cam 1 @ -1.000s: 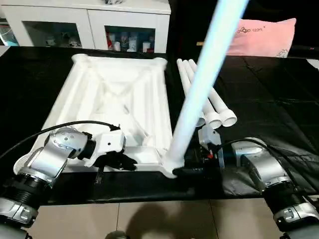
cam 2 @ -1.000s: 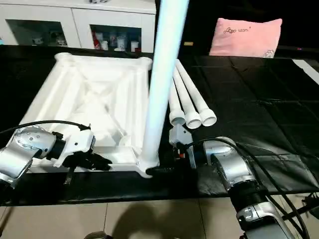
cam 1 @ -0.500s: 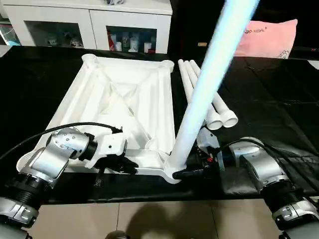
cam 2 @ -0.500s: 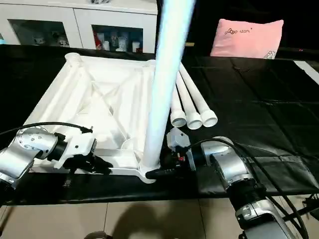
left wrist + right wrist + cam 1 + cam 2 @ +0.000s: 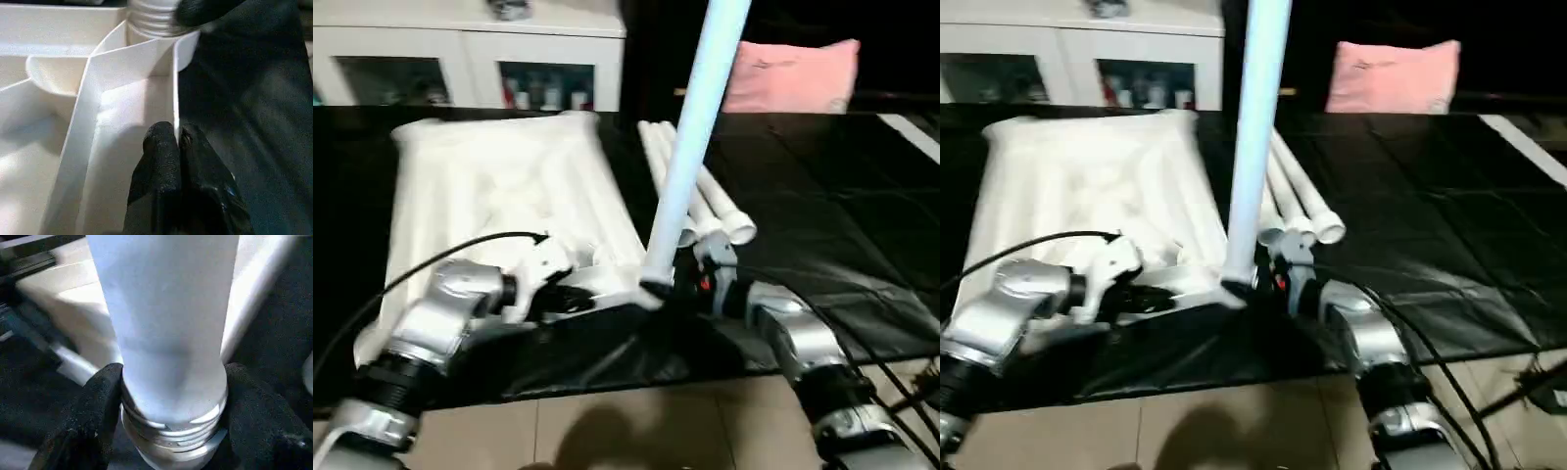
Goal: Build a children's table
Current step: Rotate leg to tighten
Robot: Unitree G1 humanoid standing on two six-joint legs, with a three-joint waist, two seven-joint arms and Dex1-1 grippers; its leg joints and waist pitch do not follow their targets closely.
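right wrist view: right fingers (image 5: 254, 421) clamp upright leg (image 5: 166, 333); left wrist view: left fingers (image 5: 164, 161) pinch tabletop (image 5: 122, 68) rib; eye views: pillow (image 5: 790, 76) writing unreadable.

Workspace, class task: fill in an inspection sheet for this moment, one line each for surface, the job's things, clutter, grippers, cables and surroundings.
Surface: black sheet covering the work area.
Job's things: tabletop lies ribbed side up; upright leg stands at its near right corner, threaded end showing; spare legs lie side by side right of the tabletop.
Clutter: nothing seen.
Grippers: right gripper clamps the upright leg just above its thread; left gripper pinches the tabletop's thin edge wall.
Cables: black cable arcs over the left forearm; more run along the right forearm.
Surroundings: white cabinet behind, pink cushion at back right.
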